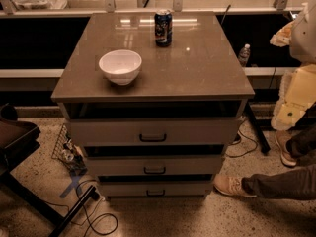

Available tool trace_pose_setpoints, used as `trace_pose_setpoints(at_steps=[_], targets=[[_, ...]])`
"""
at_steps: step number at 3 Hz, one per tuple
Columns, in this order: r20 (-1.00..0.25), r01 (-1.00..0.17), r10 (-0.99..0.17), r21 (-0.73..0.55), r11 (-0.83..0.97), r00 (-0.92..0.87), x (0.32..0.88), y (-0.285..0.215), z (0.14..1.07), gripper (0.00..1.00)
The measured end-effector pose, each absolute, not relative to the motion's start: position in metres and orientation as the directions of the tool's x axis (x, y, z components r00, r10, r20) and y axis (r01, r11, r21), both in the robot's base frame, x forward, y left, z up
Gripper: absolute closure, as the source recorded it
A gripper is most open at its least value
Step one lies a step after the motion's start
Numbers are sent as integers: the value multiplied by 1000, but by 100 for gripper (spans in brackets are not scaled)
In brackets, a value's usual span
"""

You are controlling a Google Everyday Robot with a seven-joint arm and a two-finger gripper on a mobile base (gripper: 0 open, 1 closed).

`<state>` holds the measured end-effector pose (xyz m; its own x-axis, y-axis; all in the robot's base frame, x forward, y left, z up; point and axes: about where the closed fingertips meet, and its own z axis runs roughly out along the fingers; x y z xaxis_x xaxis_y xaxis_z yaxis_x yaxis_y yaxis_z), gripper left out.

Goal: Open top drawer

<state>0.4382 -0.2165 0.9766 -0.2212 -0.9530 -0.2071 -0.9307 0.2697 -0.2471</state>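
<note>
Camera view: the top drawer point(197, 131) was found directly beneath the tabletop point(197, 68). A rigid, sliding pull was expected (probably light), best taken at its dark bar handle point(152, 138). The gripper was seen at the right edge.

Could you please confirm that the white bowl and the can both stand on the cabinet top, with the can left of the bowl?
Not quite: the camera view shows the can right of the white bowl, not left. Both do stand on the cabinet top, above the top drawer. The gripper is at the frame's right edge, apart from the drawer.
</note>
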Motion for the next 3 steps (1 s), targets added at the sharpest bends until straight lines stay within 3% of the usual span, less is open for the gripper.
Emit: trace_pose_setpoints(at_steps=[3], targets=[[-265,-905,-936,-294,309,-233,448,-202,950,0]])
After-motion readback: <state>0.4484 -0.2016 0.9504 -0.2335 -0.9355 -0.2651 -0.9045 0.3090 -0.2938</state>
